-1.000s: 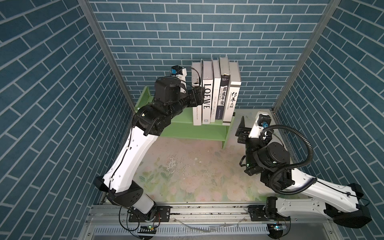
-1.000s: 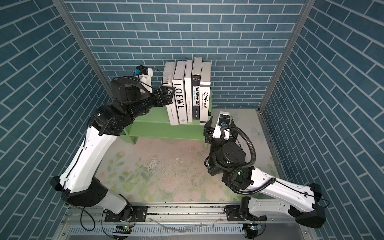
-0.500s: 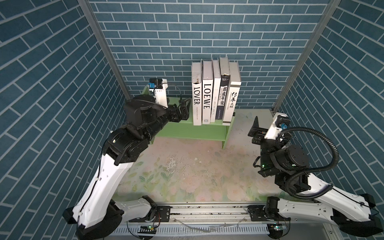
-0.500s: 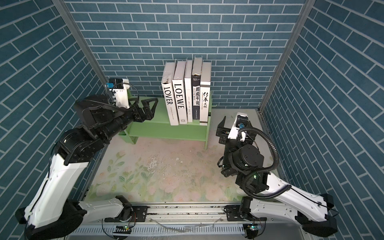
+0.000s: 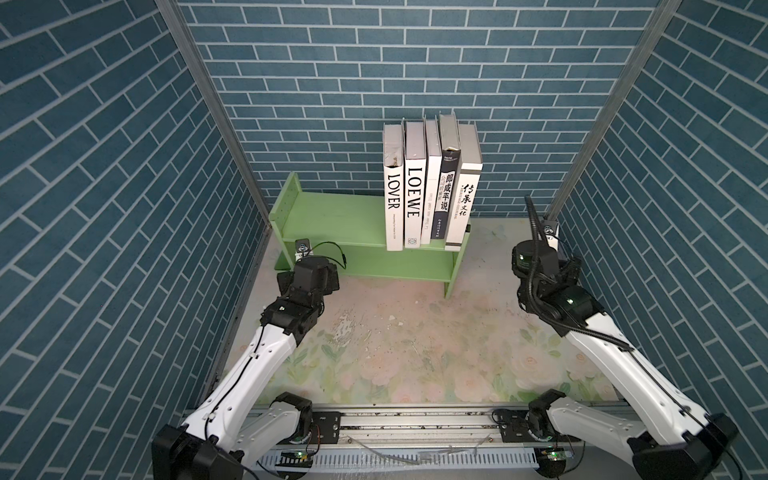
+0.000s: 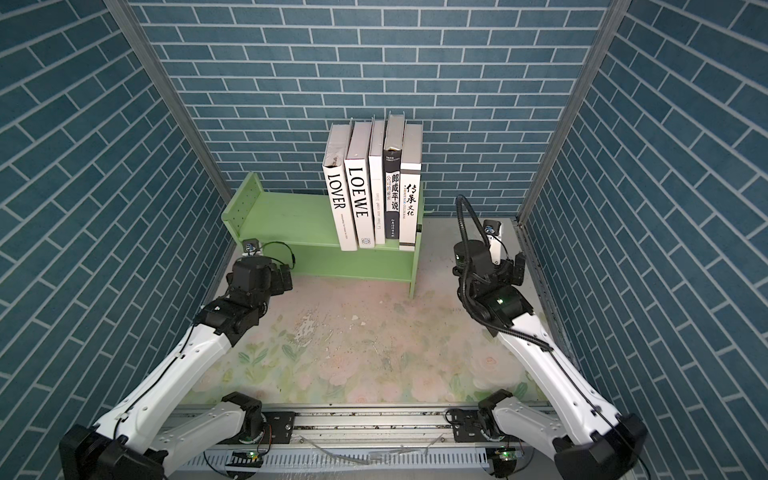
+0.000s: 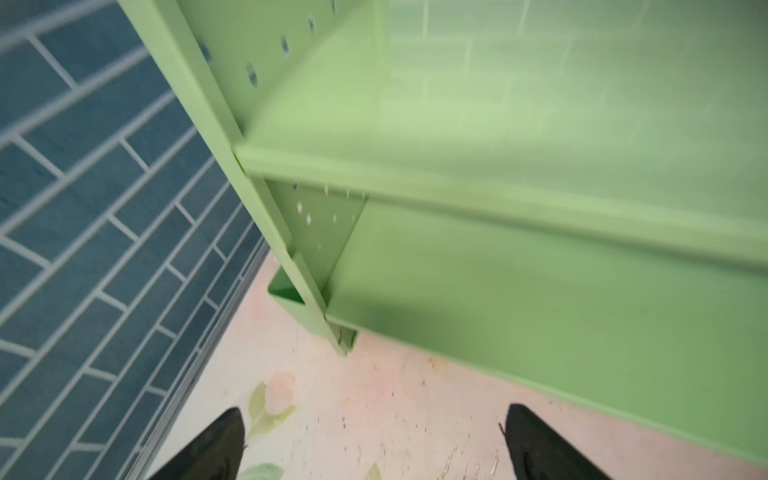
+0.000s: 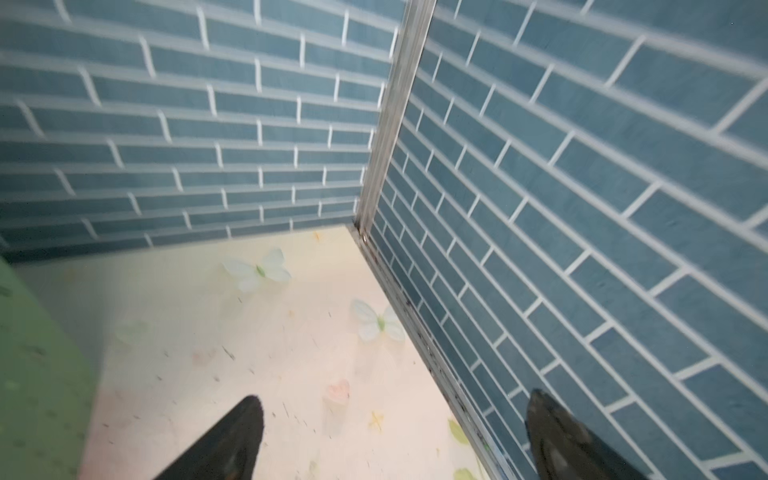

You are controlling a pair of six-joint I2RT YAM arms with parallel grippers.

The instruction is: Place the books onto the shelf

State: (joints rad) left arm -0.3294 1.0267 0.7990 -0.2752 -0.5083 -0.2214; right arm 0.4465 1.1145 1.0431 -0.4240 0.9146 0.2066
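Several books (image 5: 432, 187) (image 6: 374, 187) stand upright in a row at the right end of the green shelf (image 5: 332, 216) (image 6: 286, 216), spines facing front; nothing holds them. My left gripper (image 7: 374, 409) is open and empty, well above the floral mat just in front of the shelf's (image 7: 498, 124) left leg; in both top views it (image 5: 326, 278) (image 6: 284, 280) sits at the shelf's front left corner. My right gripper (image 8: 395, 395) is open and empty near the right wall, right of the shelf (image 8: 33, 353) and apart from it (image 5: 569, 266) (image 6: 513, 270).
Blue brick walls (image 5: 124, 208) (image 8: 582, 208) close in on three sides, with a metal corner post (image 8: 390, 124) by the right gripper. The floral mat (image 5: 395, 340) covers the floor. The left half of the shelf's top board is bare. A rail (image 5: 415, 419) runs along the front.
Both arms have drawn back from the books and come down, the left to the shelf's front left corner, the right toward the right wall. Both grippers opened wider.
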